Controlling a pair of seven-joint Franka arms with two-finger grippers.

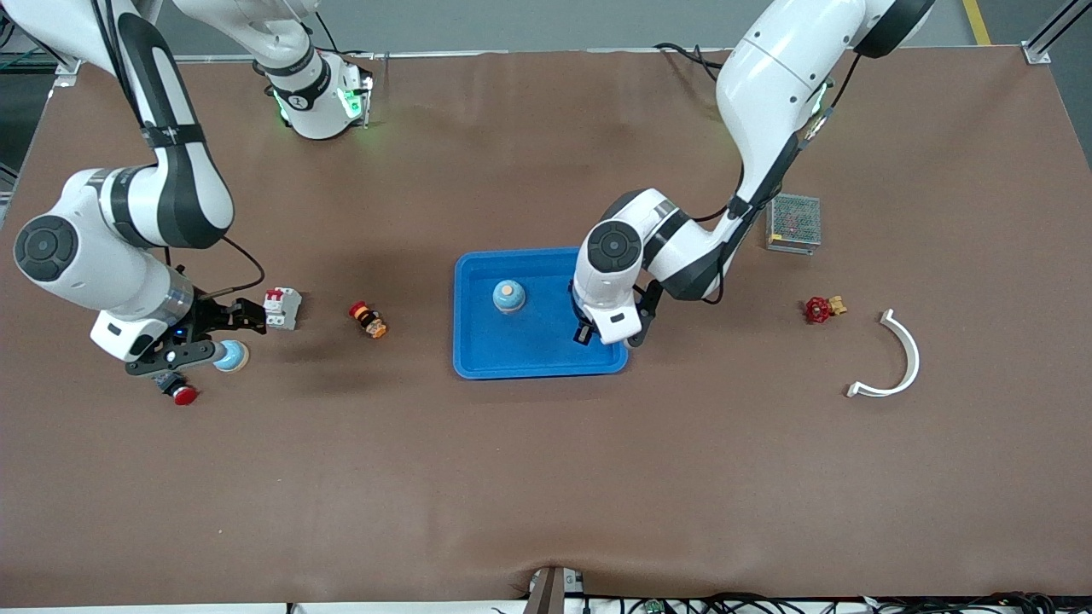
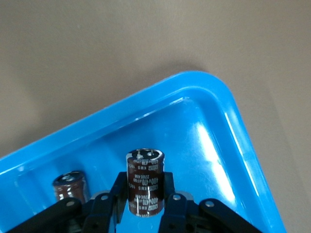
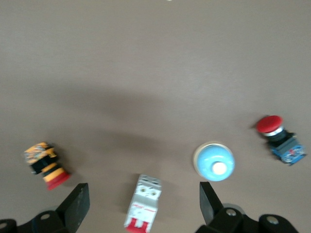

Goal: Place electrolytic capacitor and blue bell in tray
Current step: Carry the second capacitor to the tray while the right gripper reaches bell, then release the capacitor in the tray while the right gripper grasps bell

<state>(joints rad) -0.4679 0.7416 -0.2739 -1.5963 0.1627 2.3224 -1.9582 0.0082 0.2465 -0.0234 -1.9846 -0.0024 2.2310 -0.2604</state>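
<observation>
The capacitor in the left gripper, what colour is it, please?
Dark brown with pale print, the capacitor shows best in the left wrist view.

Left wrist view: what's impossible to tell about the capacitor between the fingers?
- Left wrist view: left gripper fingers hold the sides of the dark brown cylindrical capacitor; contact with the bright blue plastic tray unclear.
- Front view: the left arm's wrist covers that capacitor.

light: bright, even | shadows: soft under arms | glare: tray [image 2: 243,160] floor | blur: slight, wrist views
</observation>
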